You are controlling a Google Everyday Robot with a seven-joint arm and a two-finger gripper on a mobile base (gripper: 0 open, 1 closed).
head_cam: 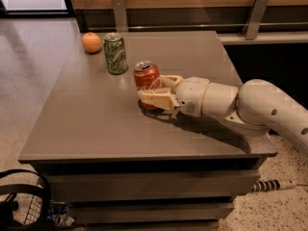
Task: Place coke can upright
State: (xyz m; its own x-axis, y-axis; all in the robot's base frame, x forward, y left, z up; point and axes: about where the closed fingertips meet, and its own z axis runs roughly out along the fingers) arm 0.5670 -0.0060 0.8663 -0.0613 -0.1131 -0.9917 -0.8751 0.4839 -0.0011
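Camera view. Located near the middle of the tabletop [96, 124]: coke can [146, 75], upright, silver top rim facing up, base on the surface. Reaching in low from the right: gripper [153, 88] on a white arm [269, 109]. Clamped onto the coke can: fingers [156, 99], one pressed across the near side of its lower half, the other behind its right side. Standing upright behind and to the left, apart from the coke can: green can [115, 53]. Farther left, near the back corner: orange [91, 42].
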